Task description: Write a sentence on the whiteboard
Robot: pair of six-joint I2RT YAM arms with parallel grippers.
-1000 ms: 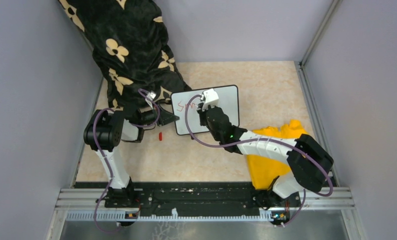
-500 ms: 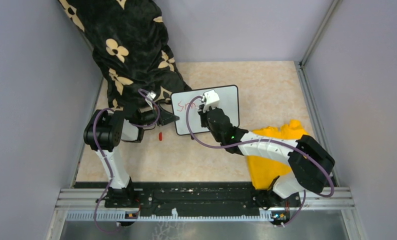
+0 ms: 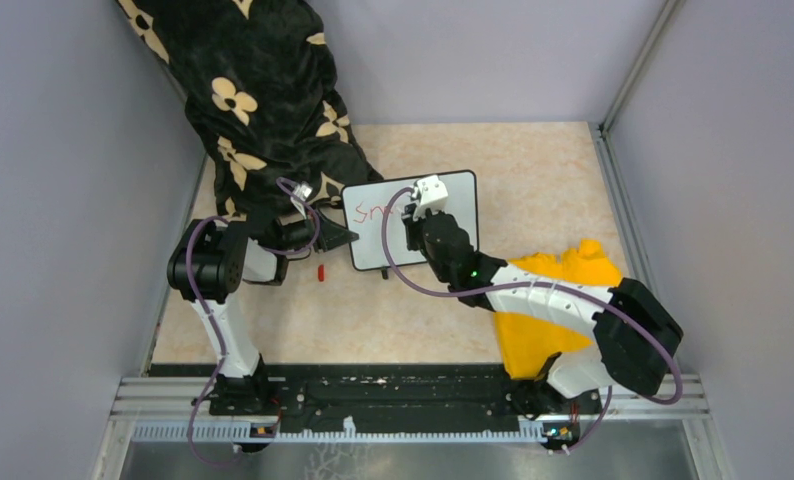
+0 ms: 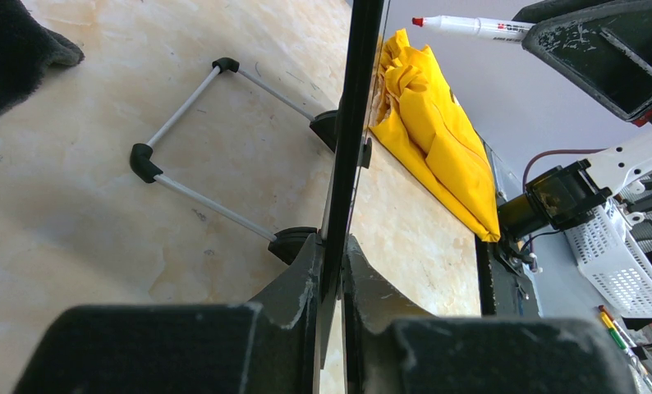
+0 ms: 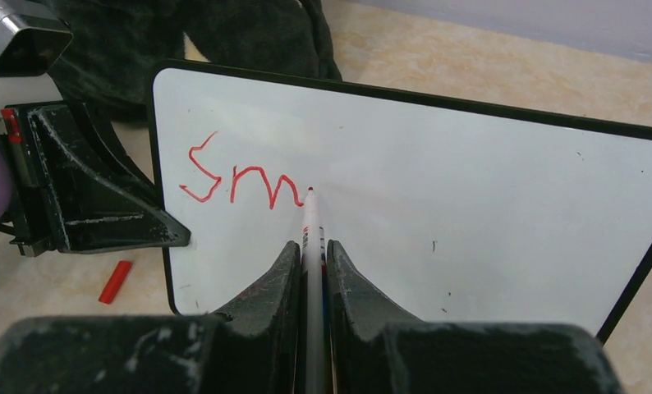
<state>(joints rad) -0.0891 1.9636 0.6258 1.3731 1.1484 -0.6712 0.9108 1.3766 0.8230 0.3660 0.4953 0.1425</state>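
A beige stone-patterned table (image 3: pixel 533 170) is seen between grey walls. Its far left corner is covered by a black cloth (image 3: pixel 263 90) printed with cream flowers, and a yellow cloth (image 3: pixel 533 340) is heaped at the near right, partly crossed by the right arm. The whiteboard (image 3: pixel 368 245) is found near the middle of the table, just in front of the black cloth, and is raised on a wire stand (image 4: pixel 199 139) with black feet. Its left edge is pinched by the left gripper (image 4: pixel 332 254), whose fingers are drawn in to a narrow slit around the thin black frame. The right gripper (image 5: pixel 310 250) is held over the board's face, and its fingers are pressed close on a white marker (image 5: pixel 310 222), whose red tip is held just off the white surface. A small red cap (image 3: pixel 321 271) is left on the table just beside the board's near left corner. Of the sentence (image 5: pixel 241 176), only the red letters "Sm" are written, at the upper left of the board, and the marker tip is placed just after the "m".
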